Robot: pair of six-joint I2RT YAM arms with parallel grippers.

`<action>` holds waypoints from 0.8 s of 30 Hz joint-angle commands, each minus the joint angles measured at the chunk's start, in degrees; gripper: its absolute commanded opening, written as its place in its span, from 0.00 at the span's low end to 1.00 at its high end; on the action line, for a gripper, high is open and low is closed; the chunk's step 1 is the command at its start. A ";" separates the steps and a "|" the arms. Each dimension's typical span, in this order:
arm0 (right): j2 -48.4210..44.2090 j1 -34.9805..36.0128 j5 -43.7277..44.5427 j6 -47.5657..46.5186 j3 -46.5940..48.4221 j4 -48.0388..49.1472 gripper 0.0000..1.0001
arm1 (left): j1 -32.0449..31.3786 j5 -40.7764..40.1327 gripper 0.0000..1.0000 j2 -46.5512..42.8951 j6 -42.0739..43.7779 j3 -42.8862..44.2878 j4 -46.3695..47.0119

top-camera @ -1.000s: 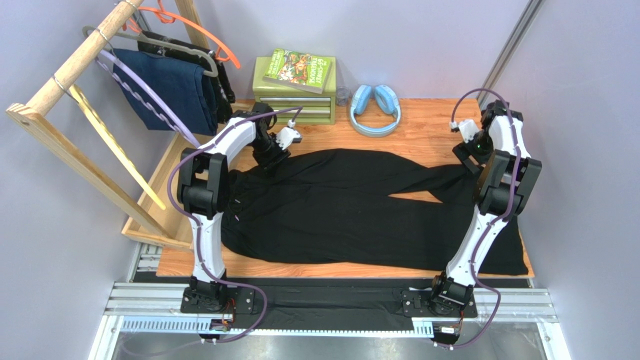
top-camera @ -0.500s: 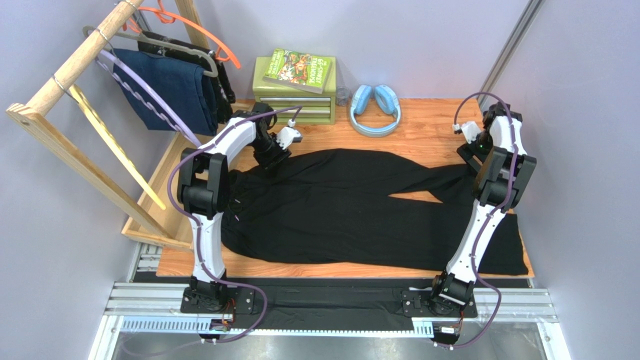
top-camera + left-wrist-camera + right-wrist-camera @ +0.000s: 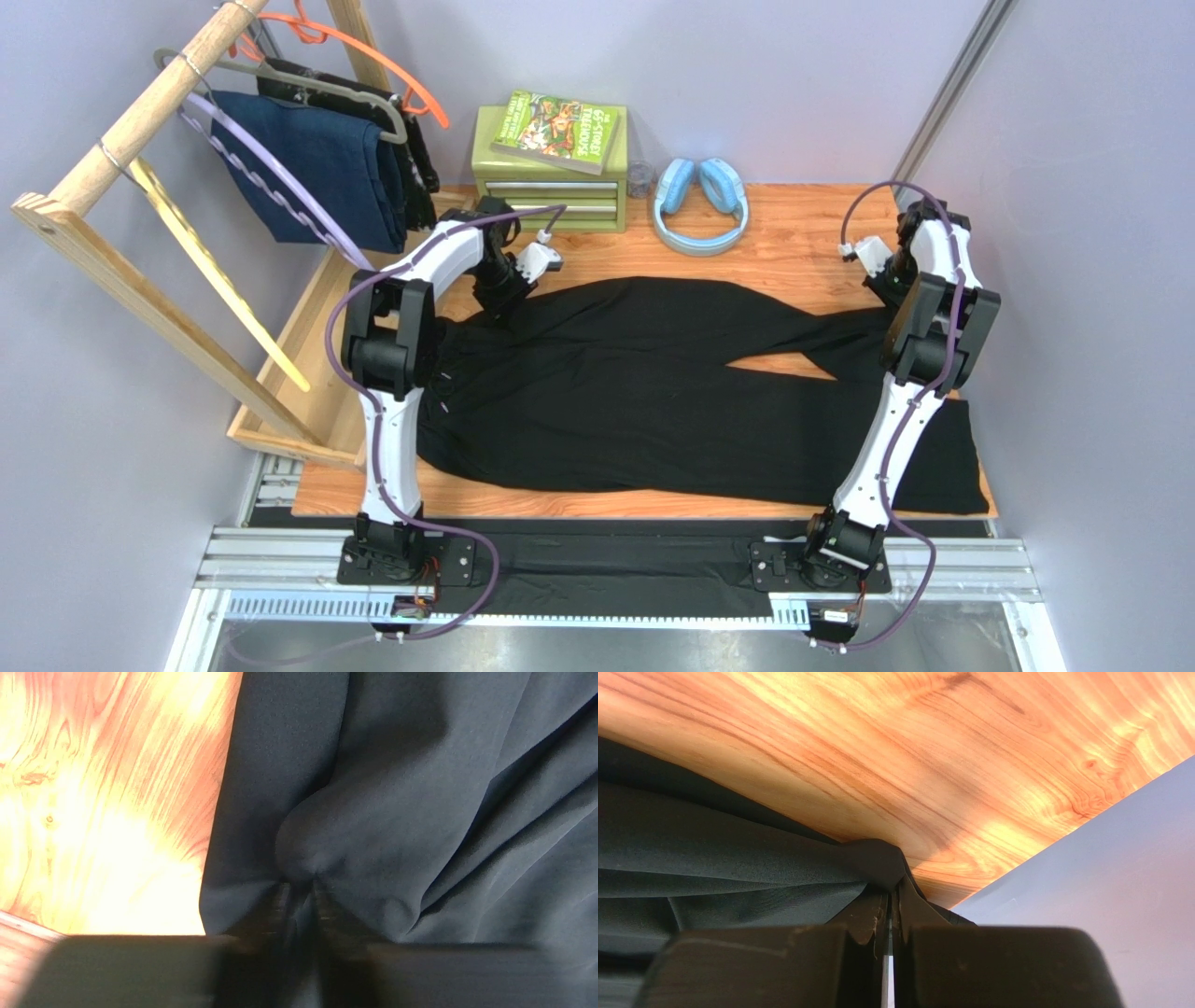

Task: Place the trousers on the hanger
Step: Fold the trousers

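Observation:
The black trousers [image 3: 659, 385] lie spread flat across the wooden table, waist to the left and legs to the right. My left gripper [image 3: 497, 300] is down at their far left edge; in the left wrist view it [image 3: 302, 894] is shut on a bunched fold of the trousers [image 3: 393, 798]. At the upper leg's end on the far right, my right gripper [image 3: 888, 297] pinches the cloth; in the right wrist view it [image 3: 891, 885] is shut on the hem of the trousers [image 3: 724, 854]. The lavender hanger [image 3: 274, 171] hangs on the rack at the far left, apart from both grippers.
The wooden rack [image 3: 140, 126] also carries a navy garment [image 3: 330, 175] on a grey hanger, an orange hanger [image 3: 386, 67] and a yellow hanger [image 3: 211, 273]. A green drawer box with a book [image 3: 550, 154] and blue headphones [image 3: 701, 203] stand at the back.
Both grippers have closed on the trousers' cloth. The right gripper moved slightly down; the left stayed at the waist edge.

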 commanded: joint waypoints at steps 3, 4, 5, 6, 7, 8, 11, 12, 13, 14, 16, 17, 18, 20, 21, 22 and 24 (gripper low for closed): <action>-8.15 -0.57 -1.34 -0.47 3.39 5.46 0.00 | 1.25 1.90 0.00 -5.14 -0.85 0.52 0.31; -11.03 -0.57 -1.87 -0.56 3.75 6.86 0.00 | 1.34 1.64 0.00 -6.63 -0.94 0.35 0.66; -12.72 -0.57 -3.18 -0.99 4.10 7.14 0.00 | 1.52 1.55 0.00 -7.16 -1.11 0.09 1.10; -14.21 -0.57 -3.89 -1.87 4.10 7.49 0.00 | 1.69 0.94 0.00 -7.69 -1.20 0.00 1.28; -15.71 -0.66 -4.41 -2.57 3.32 8.10 0.00 | 2.04 0.41 0.00 -8.74 -1.38 -0.27 1.71; -19.64 -0.66 -4.77 -3.19 2.01 8.98 0.00 | 2.31 -0.11 0.00 -9.36 -2.16 -0.70 2.76; -28.16 -2.24 -8.37 -6.96 -9.13 14.68 0.00 | 3.71 -1.35 0.00 -11.12 -3.13 -1.76 4.70; -30.46 -3.02 -8.29 -8.71 -13.95 16.87 0.00 | 4.33 -1.44 0.00 -11.65 -3.14 -2.28 5.14; -32.05 -3.38 -8.20 -12.21 -21.66 20.46 0.00 | 4.51 -1.70 0.00 -12.17 -3.14 -2.81 6.01; -33.90 -3.56 -6.55 -13.99 -25.74 21.80 0.00 | 4.60 -2.40 0.00 -12.18 -2.96 -3.25 6.02; -34.18 -3.82 -4.87 -16.63 -33.73 24.26 0.00 | 4.77 -2.67 0.00 -11.74 -2.79 -3.43 5.94; -33.83 -3.82 -1.90 -17.25 -35.52 24.45 0.00 | 4.77 -3.02 0.00 -11.48 -2.78 -3.69 6.11; -33.04 -4.17 -1.18 -17.52 -36.93 24.72 0.00 | 4.77 -3.46 0.00 -11.30 -2.96 -3.78 6.46; -31.55 -4.26 2.23 -18.04 -39.83 24.37 0.27 | 4.77 -4.94 0.00 -10.51 -3.40 -3.26 6.90; -29.80 -4.26 3.39 -18.05 -40.02 23.85 0.39 | 4.77 -5.74 0.00 -10.16 -3.57 -2.91 7.08; -29.09 -4.35 4.01 -17.52 -39.76 22.45 0.65 | 4.77 -6.44 0.00 -9.11 -3.92 -2.47 7.16; -27.16 -4.26 3.76 -14.72 -36.08 18.16 0.82 | 4.77 -6.80 0.01 -7.53 -4.37 -0.71 6.99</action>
